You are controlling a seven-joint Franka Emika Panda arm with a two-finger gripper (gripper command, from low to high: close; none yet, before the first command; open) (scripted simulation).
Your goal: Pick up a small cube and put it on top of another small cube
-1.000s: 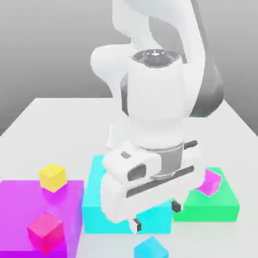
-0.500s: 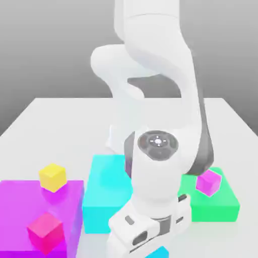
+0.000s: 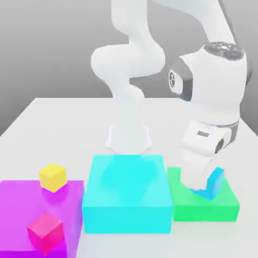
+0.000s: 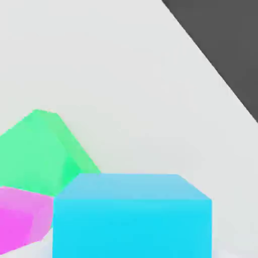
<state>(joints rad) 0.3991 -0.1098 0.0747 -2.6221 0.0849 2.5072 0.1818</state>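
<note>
We've got the small cyan cube [image 3: 212, 184] pinched in the pincer [image 3: 205, 190], hanging over the green block [image 3: 227, 204] at about 4 o'clock on the table [image 3: 60, 113]. The magenta cube [image 4: 20, 219] sits right beside it, so stacking's still left.

The glossy white, rounded robot arm [image 3: 128, 65] is built of fat tubular segments with dark grey bands at the joints. A round dark grey cap [image 3: 225, 48] tops its wrist, with slot-like recesses lower down.
</note>
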